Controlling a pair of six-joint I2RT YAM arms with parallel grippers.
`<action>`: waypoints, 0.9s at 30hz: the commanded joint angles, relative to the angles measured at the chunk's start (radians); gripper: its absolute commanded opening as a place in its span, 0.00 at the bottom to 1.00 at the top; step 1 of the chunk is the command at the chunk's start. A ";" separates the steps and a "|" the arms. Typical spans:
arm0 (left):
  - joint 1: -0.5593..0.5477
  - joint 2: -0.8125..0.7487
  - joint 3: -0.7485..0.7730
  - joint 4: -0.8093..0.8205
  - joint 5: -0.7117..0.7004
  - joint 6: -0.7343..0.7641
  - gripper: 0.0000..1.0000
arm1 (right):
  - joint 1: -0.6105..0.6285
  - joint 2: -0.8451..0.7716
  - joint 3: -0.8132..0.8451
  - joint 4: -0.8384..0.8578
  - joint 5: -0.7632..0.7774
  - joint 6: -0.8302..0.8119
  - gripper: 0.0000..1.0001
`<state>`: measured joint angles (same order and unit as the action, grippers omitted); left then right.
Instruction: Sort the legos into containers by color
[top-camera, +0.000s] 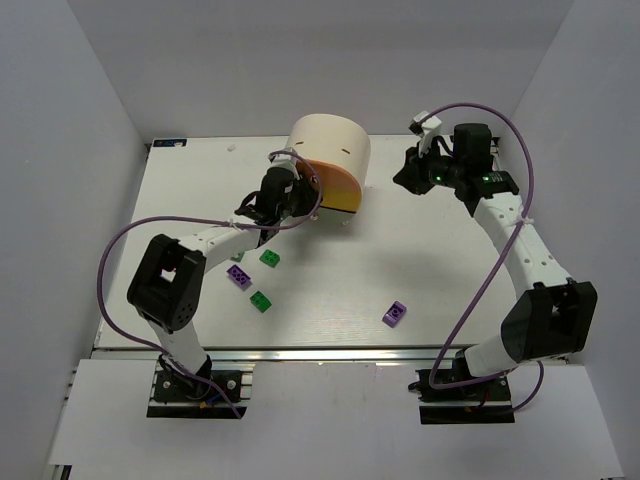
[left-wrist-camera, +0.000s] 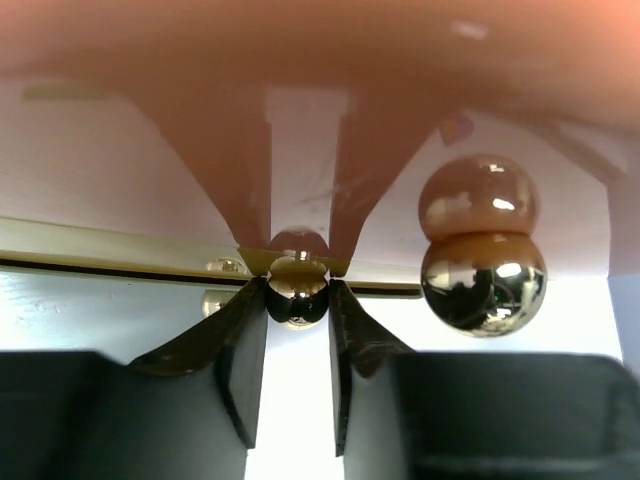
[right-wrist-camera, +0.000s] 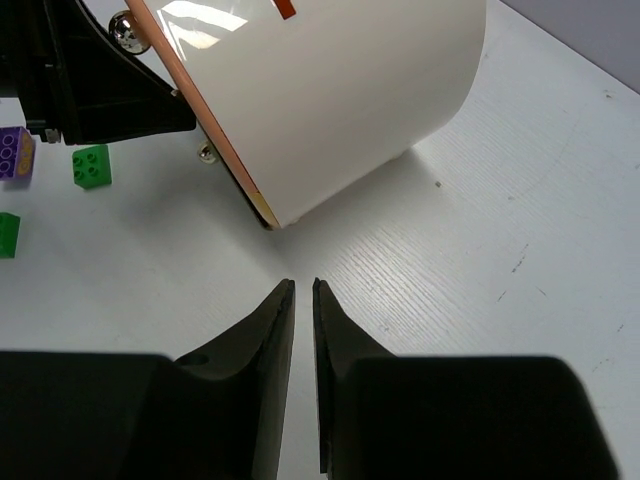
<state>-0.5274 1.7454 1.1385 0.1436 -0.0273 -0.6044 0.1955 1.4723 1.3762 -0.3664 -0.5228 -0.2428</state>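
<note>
Left gripper (left-wrist-camera: 298, 292) clamped on knob (left-wrist-camera: 297, 300), right gripper (right-wrist-camera: 303, 292) nearly closed

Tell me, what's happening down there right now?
Left tool shut on a drawer knob. Right tool shut, empty, near the drum. Green legos, purple legos loose on the table. Nothing seen blocking.

A white wood-grain table (top-camera: 430, 250) fills the overhead view. Plain pale walls (top-camera: 60, 130) enclose it on three sides, and a metal rail (top-camera: 330, 354) runs along its near edge.
</note>
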 joint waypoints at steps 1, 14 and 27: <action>0.007 -0.036 0.011 0.048 -0.023 -0.003 0.33 | -0.007 -0.040 -0.006 0.030 -0.009 -0.010 0.18; -0.013 -0.293 -0.261 0.063 0.021 -0.069 0.27 | -0.004 -0.049 -0.034 -0.019 -0.121 -0.093 0.55; -0.013 -0.388 -0.325 0.028 0.026 -0.080 0.60 | -0.001 -0.036 -0.051 -0.308 -0.420 -0.534 0.69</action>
<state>-0.5388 1.4296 0.8238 0.1535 -0.0116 -0.6647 0.1955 1.4521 1.3365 -0.5343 -0.7998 -0.5484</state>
